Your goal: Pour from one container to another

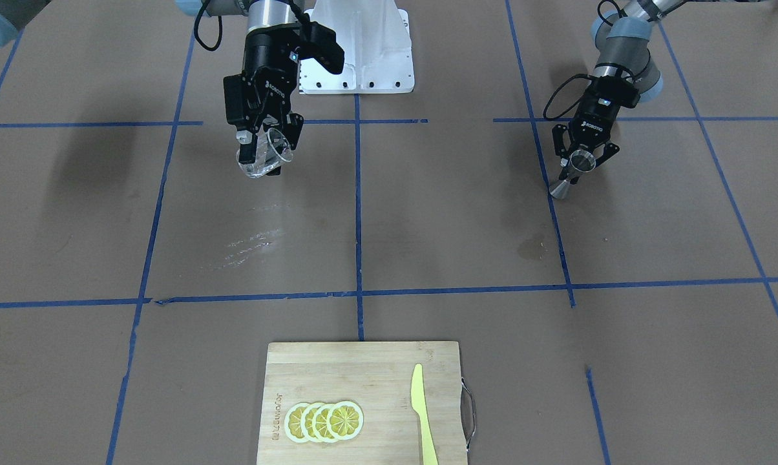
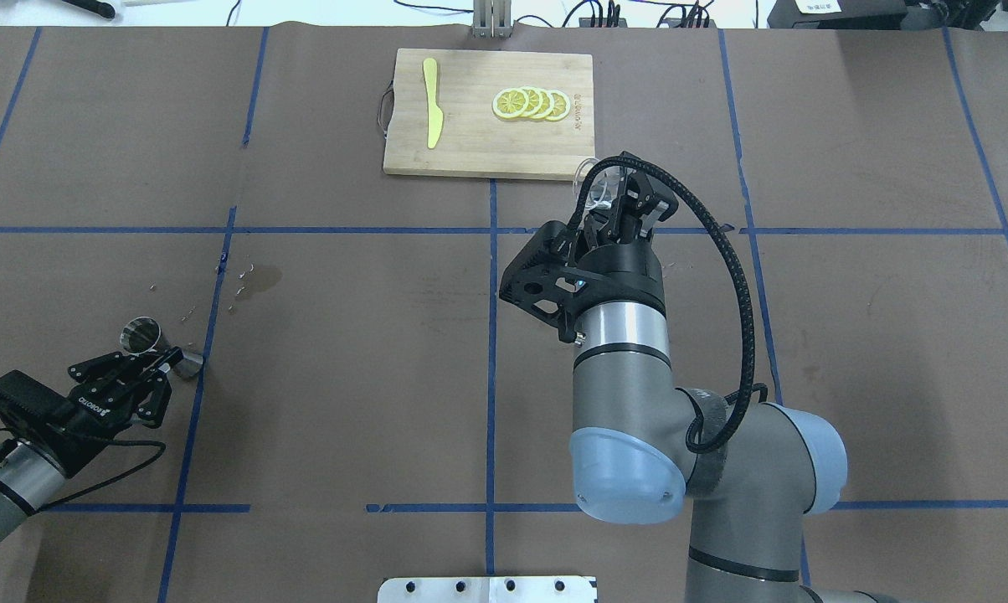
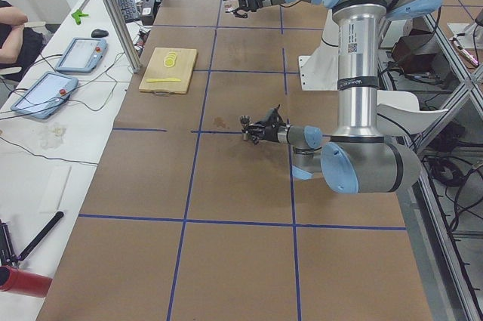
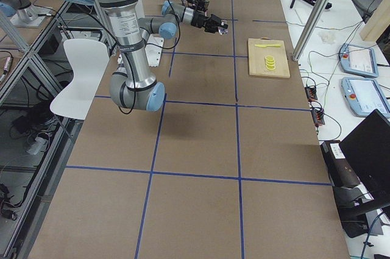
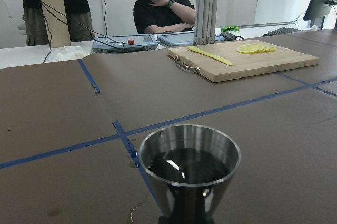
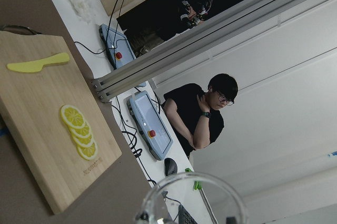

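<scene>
The right gripper has its fingers clamped on the one clear glass tumbler, which hangs tilted in the air above the bench. Well apart from it, the left gripper has its fingers closed on the narrow waist of the single steel jigger, low by the bench, with liquid in its upper cup. Far off, one cutting board carries one yellow knife and four lemon slices.

Overhead and front cameras face each other, both showing the cutting board.
</scene>
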`<state>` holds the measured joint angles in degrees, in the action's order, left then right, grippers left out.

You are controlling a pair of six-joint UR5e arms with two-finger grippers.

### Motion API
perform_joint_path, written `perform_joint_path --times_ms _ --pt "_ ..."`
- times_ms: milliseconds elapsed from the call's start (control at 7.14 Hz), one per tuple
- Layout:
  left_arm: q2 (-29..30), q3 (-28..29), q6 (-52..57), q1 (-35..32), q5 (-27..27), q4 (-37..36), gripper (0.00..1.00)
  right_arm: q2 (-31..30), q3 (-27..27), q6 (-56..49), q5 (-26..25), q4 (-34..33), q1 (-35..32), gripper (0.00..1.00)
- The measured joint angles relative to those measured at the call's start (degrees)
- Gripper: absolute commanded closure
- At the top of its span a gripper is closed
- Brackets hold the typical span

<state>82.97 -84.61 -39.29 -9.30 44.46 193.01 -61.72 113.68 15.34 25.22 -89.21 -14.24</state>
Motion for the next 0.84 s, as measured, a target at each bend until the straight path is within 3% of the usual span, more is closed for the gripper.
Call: perform_joint_path --times_ms 700,840 --pt "0.0 0.4 0.0 0.0 0.0 0.1 0.99 -0.1 0.0 0.0 0.0 0.0 0.0 1.0" --pt "0.0 0.4 0.1 0.0 0.0 0.1 0.94 -0.2 0.0 0.0 0.0 0.0 0.0 1.0"
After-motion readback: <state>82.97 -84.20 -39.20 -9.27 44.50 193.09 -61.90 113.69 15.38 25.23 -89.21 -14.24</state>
